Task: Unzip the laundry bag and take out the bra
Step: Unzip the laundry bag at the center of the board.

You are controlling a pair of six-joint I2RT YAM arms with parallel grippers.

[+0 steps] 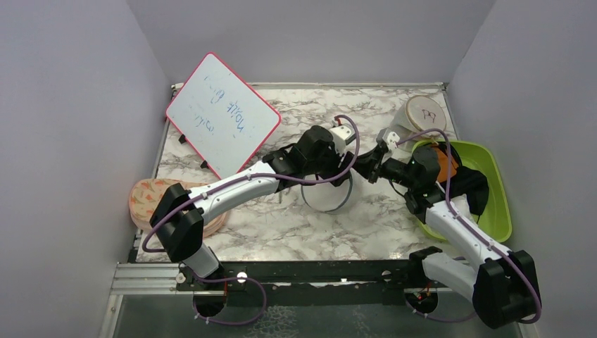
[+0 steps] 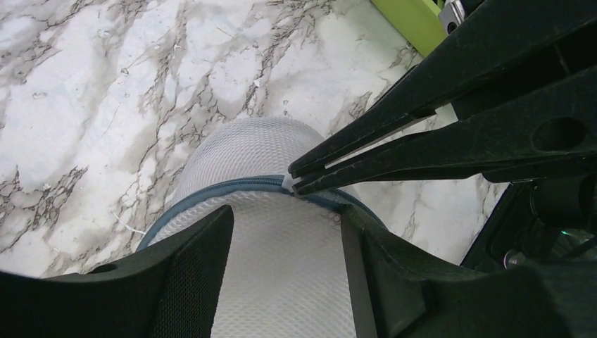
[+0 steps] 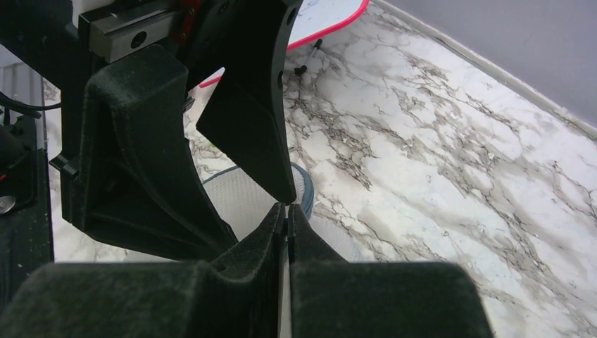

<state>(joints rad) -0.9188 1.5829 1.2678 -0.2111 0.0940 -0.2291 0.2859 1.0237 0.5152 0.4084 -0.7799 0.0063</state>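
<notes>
Near the middle of the marble table (image 1: 296,225), we find the laundry bag (image 2: 281,282) sitting with its round face turned up. Its dark zipper (image 2: 232,187) runs across the top of the rim, where it can be reached. We cannot make out the bra through the mesh, so we judge it is inside.

The left gripper (image 2: 285,215) is half open at the bag's rim, not yet clasping it. We read this as closing in to hold the round case steady when the zipper is tugged.

The right gripper (image 3: 287,215) comes in from the opposite side. Its fingers are pressed together at the zipper line on what looks like the small pale zipper pull (image 2: 286,184). With the zipper apparently closed, we judge that unzipping has barely begun.

Off to the right, well apart, sits a green bin (image 1: 496,190).
</notes>
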